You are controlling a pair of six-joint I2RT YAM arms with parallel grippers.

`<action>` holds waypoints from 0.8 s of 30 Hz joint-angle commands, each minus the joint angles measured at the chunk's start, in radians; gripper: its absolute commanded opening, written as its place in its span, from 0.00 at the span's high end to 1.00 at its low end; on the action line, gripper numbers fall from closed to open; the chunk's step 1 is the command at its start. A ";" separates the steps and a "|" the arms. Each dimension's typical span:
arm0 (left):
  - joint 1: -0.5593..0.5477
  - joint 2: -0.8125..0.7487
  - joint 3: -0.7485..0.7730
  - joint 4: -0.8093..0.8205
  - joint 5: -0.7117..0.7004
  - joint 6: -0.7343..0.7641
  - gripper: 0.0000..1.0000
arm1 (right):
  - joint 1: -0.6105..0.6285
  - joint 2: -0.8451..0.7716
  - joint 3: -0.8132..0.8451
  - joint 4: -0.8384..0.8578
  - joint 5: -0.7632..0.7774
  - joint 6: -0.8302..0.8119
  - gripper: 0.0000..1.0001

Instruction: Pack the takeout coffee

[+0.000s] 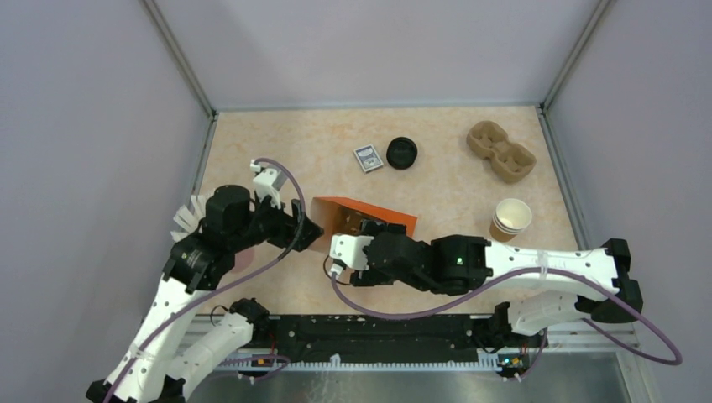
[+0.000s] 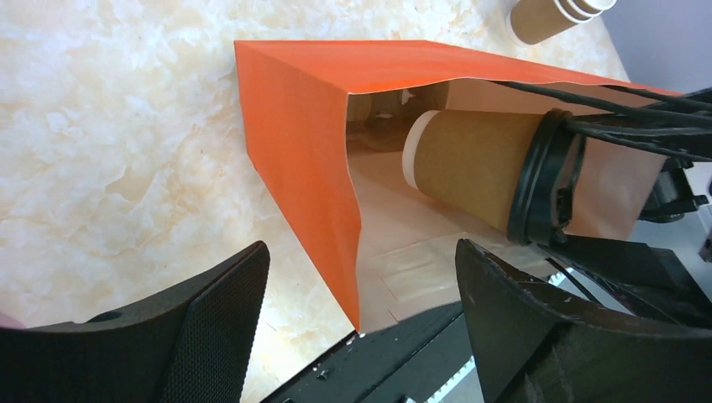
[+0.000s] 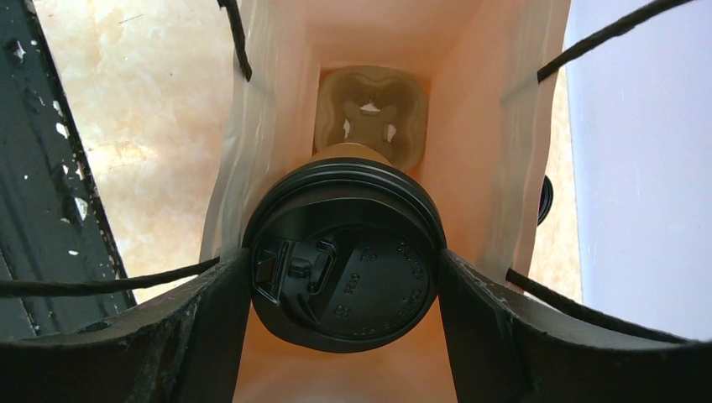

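The orange bag (image 1: pixel 374 217) stands tilted in the middle of the table, its mouth towards the arms. The takeout coffee (image 2: pixel 470 164), a tan cup with a black lid (image 3: pixel 344 260), is base-first inside the bag's mouth. My right gripper (image 3: pixel 344 281) is shut on the cup at its lid, one finger on each side; in the top view it (image 1: pixel 361 245) is at the bag's mouth. My left gripper (image 2: pixel 361 327) is open, its fingers (image 2: pixel 210 327) wide apart either side of the bag's lower front edge (image 2: pixel 357 285), not clamping it.
A brown pulp carrier (image 3: pixel 369 113) sits at the bag's far end. On the table are a second pulp carrier (image 1: pixel 501 151), a stack of nested tan cups (image 1: pixel 510 220), black lids (image 1: pixel 402 152) and a small packet (image 1: pixel 368 158). Black bag handles (image 3: pixel 101 285) cross near my right fingers.
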 commanded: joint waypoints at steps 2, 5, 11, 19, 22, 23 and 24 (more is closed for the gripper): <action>0.001 -0.028 0.059 -0.061 -0.007 0.043 0.17 | 0.026 -0.026 -0.011 -0.004 0.065 0.042 0.46; 0.001 -0.012 0.054 -0.064 0.032 0.048 0.22 | 0.025 -0.026 -0.017 0.005 0.078 0.040 0.46; 0.001 0.007 0.036 -0.025 0.012 0.037 0.31 | 0.025 -0.037 -0.047 -0.001 0.107 0.034 0.46; 0.000 0.061 0.012 0.227 0.122 -0.020 0.90 | 0.016 -0.026 0.002 0.104 0.151 -0.052 0.46; 0.000 0.025 -0.047 0.331 0.130 -0.046 0.95 | -0.020 0.005 0.024 0.147 0.134 -0.081 0.46; -0.001 0.018 -0.059 0.356 0.125 -0.047 0.96 | -0.032 0.008 0.020 0.173 0.122 -0.094 0.46; -0.001 0.017 -0.060 0.364 0.116 -0.044 0.97 | -0.047 0.011 0.018 0.199 0.107 -0.108 0.46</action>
